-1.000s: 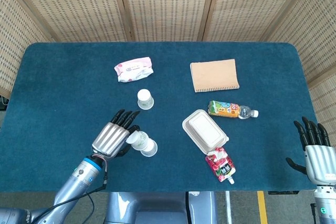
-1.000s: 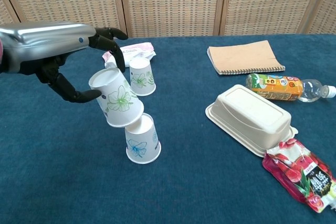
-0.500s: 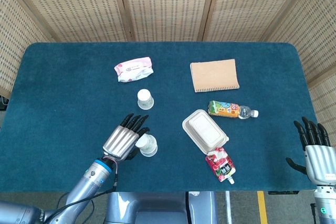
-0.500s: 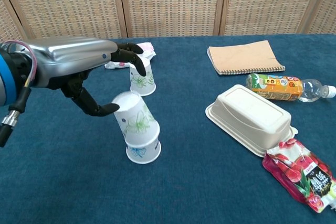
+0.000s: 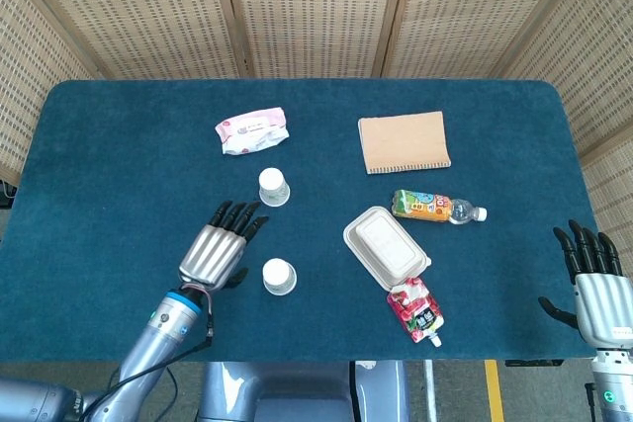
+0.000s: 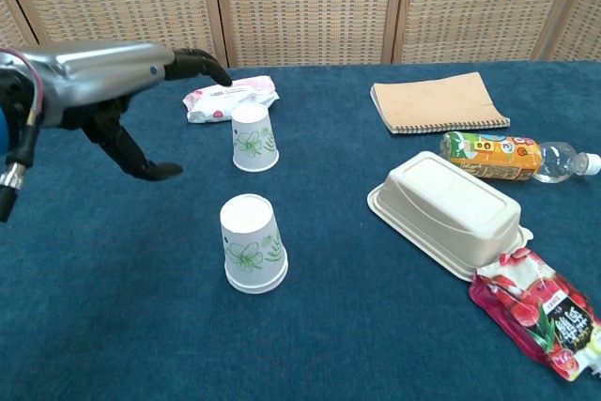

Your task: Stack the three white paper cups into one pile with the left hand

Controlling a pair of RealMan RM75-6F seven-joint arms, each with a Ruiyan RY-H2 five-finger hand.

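the left hand (image 5: 213, 252) hovers with its fingers spread and nothing in its grasp, just left of a stack of upside-down white paper cups (image 6: 252, 244) standing on the blue table (image 5: 119, 145), apart from it. a third white paper cup (image 6: 254, 137) stands upside down on its own farther back, near a pink wet-wipes pack (image 5: 252, 129). the right hand (image 5: 596, 289) rests at the table's near right edge, fingers extended and holding nothing, well apart from the notebook (image 5: 404, 142), juice bottle (image 5: 435, 208), takeaway box (image 5: 387, 247) and red pouch (image 5: 416, 309).
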